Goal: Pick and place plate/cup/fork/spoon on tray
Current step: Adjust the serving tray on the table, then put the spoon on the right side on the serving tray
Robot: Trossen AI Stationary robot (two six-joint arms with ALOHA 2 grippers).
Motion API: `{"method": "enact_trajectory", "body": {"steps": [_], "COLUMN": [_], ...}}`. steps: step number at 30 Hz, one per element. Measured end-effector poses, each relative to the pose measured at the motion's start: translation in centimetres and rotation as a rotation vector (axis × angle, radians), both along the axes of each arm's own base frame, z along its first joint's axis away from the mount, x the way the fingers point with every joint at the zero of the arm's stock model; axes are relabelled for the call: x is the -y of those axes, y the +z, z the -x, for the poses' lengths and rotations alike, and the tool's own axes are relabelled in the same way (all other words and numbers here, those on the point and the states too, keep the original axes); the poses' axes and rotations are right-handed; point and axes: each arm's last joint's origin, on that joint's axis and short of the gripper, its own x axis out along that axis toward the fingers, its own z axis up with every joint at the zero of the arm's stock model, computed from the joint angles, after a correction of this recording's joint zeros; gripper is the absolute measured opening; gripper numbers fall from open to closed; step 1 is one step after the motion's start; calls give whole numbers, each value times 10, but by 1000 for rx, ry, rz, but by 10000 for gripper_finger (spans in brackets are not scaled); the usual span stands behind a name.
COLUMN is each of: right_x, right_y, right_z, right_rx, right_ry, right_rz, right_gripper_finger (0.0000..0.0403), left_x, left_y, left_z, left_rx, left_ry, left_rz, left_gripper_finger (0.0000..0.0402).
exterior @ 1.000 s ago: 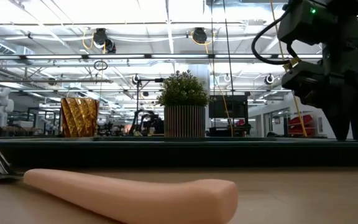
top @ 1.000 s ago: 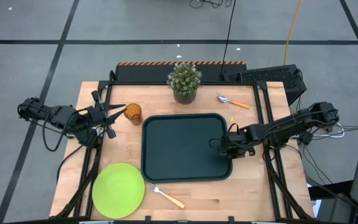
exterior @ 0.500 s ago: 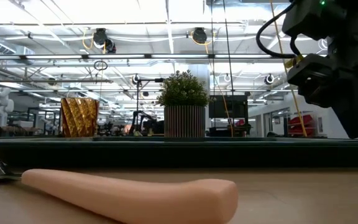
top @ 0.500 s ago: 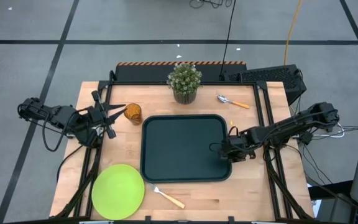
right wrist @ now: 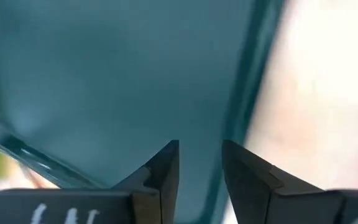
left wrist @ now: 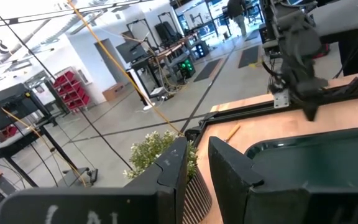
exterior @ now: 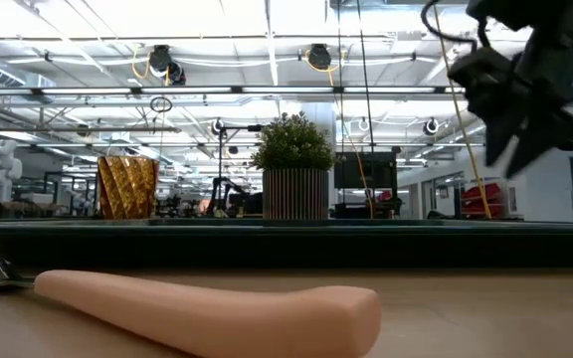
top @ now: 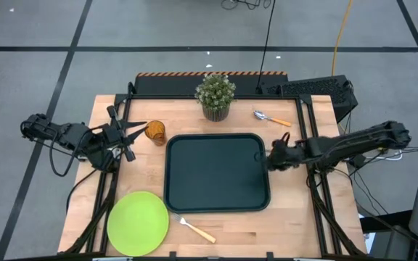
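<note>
The dark tray (top: 216, 172) lies mid-table. The lime-green plate (top: 138, 222) lies flat off its near left corner, and the fork (top: 197, 230) lies beside it; the fork's handle fills the low view's foreground (exterior: 217, 308). The amber cup (top: 154, 132) stands upright left of the tray. The spoon (top: 271, 117) lies at the far right. My left gripper (top: 138, 129) is open and empty just left of the cup. My right gripper (top: 269, 157) is open and empty over the tray's right rim (right wrist: 241, 93), raised in the low view (exterior: 510, 149).
A potted plant (top: 215, 96) stands at the table's far edge, behind the tray. Bare wood shows right of the tray and along the near edge. Black frame rails (top: 307, 123) run along both sides of the table.
My right gripper has risen off the tray's near right part and gone toward the far edge, tipping as it rose; it now hangs above the right rim.
</note>
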Motion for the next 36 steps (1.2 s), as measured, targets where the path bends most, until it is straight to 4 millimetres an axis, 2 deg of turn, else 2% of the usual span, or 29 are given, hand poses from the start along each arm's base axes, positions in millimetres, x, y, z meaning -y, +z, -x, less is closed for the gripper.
{"method": "enact_trajectory", "body": {"steps": [3,6,10,13,15,18,21,24,27,33,36], "right_x": [13,25,38,41,45,56,75,95,117,166,189], "right_y": [12,30,67,95,106,109,98,94,99,104,102], "right_z": [5,-1,-19,-26,-28,-28,-30,-33,-34,-41,-47], "right_rx": [95,235,522,649,634,425,182,107,76,-359,-425], "right_ry": [29,134,285,340,349,316,377,366,377,549,612], "right_rz": [212,475,904,1271,1494,1688,1671,1545,1401,1001,853], "right_gripper_finger": [109,109,109,109,109,109,109,109,109,109,109], "left_x": [0,0,0,0,0,0,0,0,0,0,0], "left_y": [0,1,1,1,1,1,1,1,1,1,1], "left_z": [0,0,0,0,0,0,0,0,0,0,0], "left_rx": [2,7,6,6,6,7,8,8,8,8,7], "left_ry": [0,0,0,0,0,0,0,0,0,1,3], "left_rz": [1,2,-2,-2,-2,1,7,7,7,8,6], "left_gripper_finger": [72,72,72,72,72,72,72,72,72,72,72]}}
